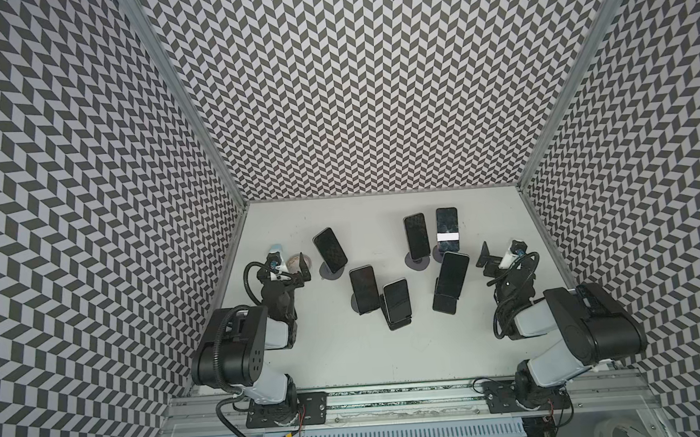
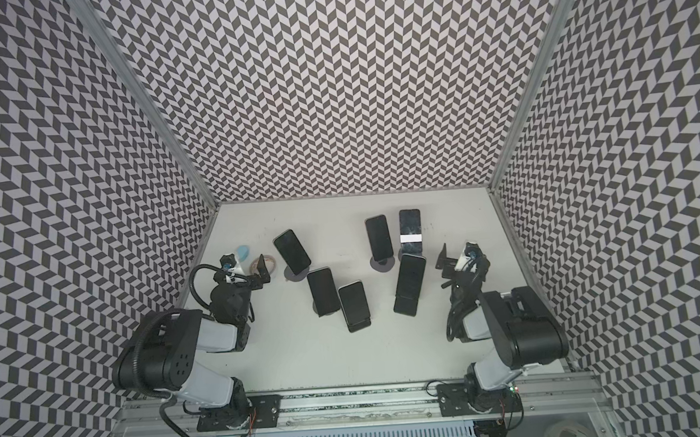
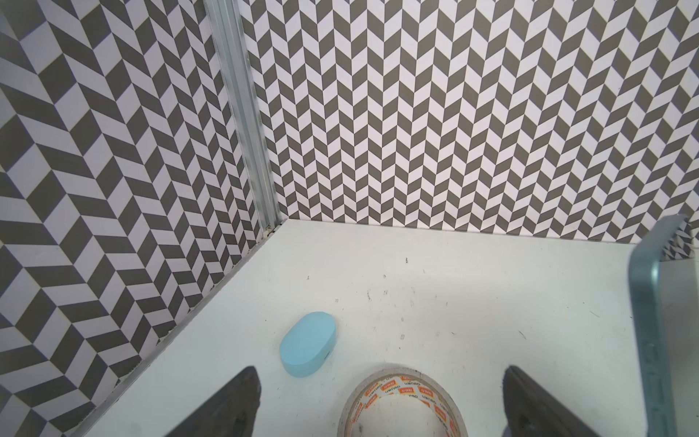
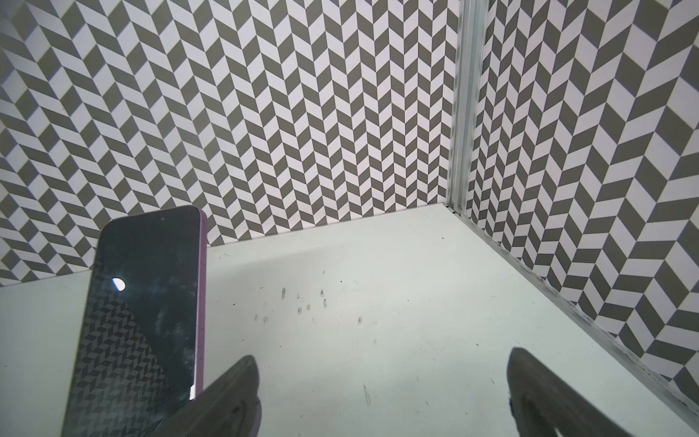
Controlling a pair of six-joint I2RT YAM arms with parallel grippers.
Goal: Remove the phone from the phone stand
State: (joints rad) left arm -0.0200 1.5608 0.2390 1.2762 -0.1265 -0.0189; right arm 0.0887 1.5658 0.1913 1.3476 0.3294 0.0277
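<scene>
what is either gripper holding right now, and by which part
Nothing is held: the left gripper and the right gripper both stand open and empty.

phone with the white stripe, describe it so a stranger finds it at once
Start at the back wall behind the white table. Nearest it, the striped phone stands right of a plain dark phone. It alone shows a bright white band across its screen.

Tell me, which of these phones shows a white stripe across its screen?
The phone at the far back right, seen from above; no other screen has such a stripe, they all look dark.
</scene>
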